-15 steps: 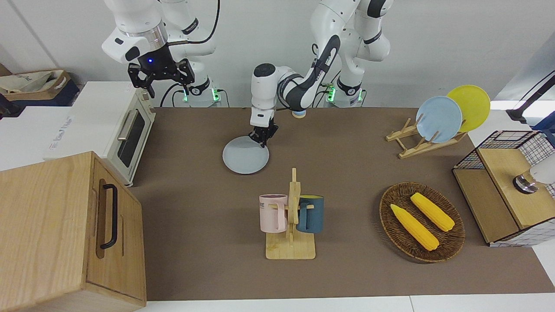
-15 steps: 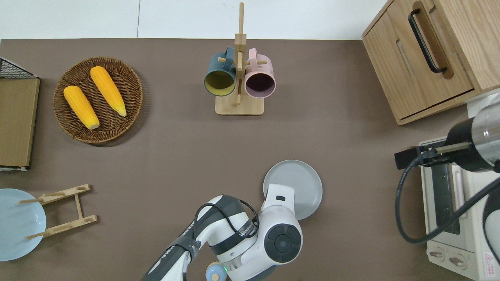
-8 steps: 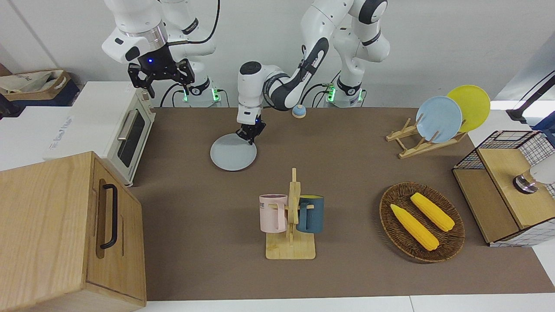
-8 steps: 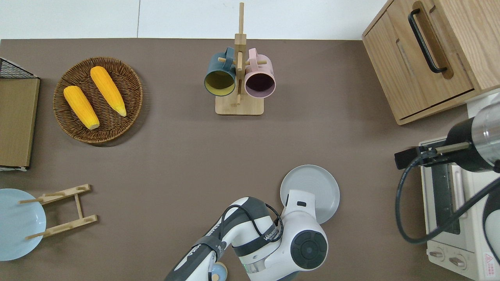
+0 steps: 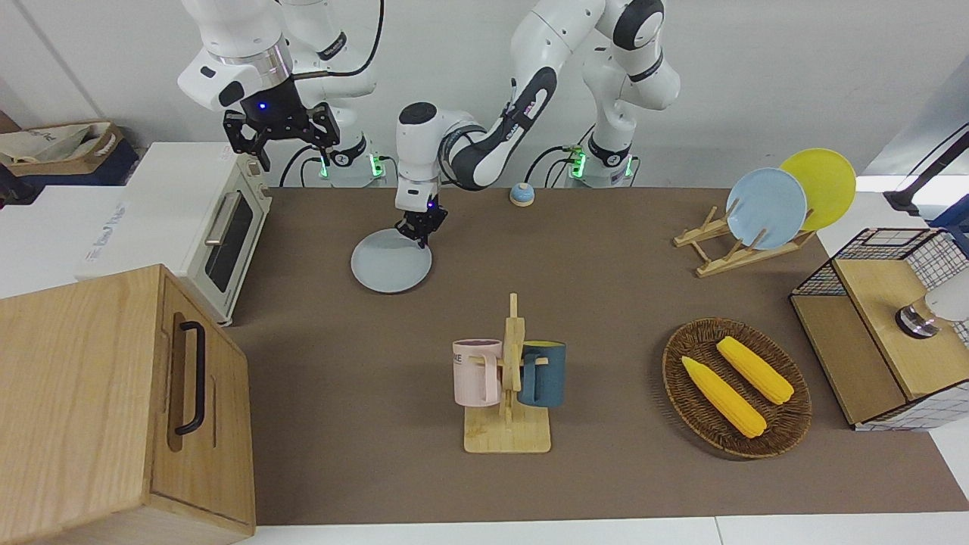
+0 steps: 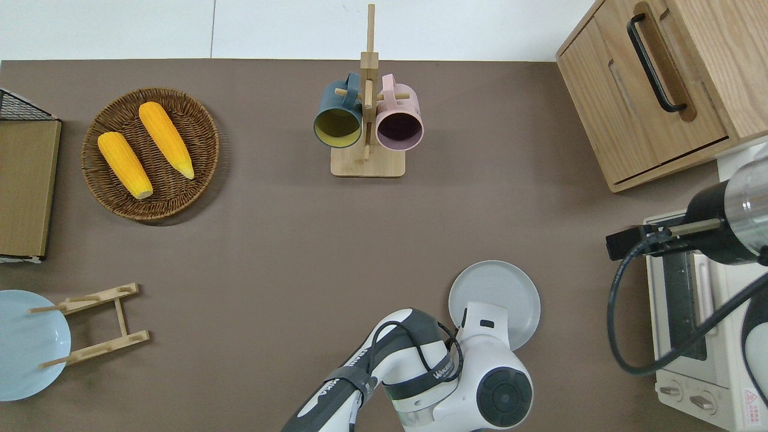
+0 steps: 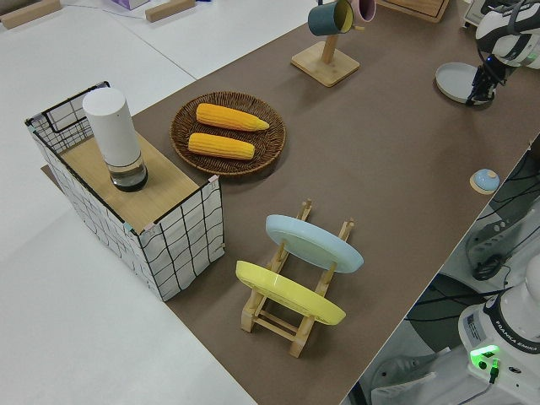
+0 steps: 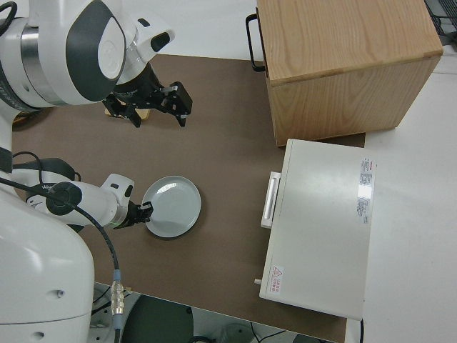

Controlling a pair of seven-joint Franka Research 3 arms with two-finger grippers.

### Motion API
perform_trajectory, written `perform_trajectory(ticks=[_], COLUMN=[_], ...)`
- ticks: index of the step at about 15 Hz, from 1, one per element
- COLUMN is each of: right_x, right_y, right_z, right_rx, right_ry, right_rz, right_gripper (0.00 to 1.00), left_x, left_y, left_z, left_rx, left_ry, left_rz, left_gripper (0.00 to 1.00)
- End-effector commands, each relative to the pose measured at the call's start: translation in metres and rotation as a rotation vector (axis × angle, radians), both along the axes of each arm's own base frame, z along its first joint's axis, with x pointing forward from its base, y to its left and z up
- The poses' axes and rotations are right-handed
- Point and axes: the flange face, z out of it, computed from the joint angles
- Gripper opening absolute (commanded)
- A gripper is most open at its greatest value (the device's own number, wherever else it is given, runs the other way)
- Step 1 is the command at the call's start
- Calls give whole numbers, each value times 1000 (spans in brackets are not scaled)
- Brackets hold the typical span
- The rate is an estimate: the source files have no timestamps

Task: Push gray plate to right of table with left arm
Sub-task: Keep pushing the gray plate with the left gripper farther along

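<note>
Left hand at the rim of the gray plate, right arm parked.

The gray plate (image 5: 391, 261) lies flat on the counter (image 5: 606, 303), toward the right arm's end, near the white toaster oven (image 5: 219, 235) and nearer to the robots than the mug rack (image 5: 509, 393). The left hand (image 5: 418, 233) is lowered to the plate's rim on the edge nearest the robots, toward the left arm's end; its fingers appear close together with the rim gripped between them. The right hand (image 5: 281, 130) hangs with its fingers spread apart and holds nothing. A wicker basket (image 5: 738, 390) with two corn cobs sits toward the left arm's end of the counter.
</note>
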Motion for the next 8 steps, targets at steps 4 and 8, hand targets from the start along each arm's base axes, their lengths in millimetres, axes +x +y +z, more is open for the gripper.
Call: perform_trajectory(ticks=[4, 8], right_x=[-3, -3], right_y=[-2, -2], right_z=[4, 4], right_rx=[9, 9], right_ry=[3, 3], right_rz=[-4, -4], right_gripper=[983, 983], left_x=[0, 2], left_y=[-33, -32], left_z=[-26, -24], left_rx=[51, 53], left_ry=[43, 39], left_rz=[-5, -7], left_gripper=[0, 191])
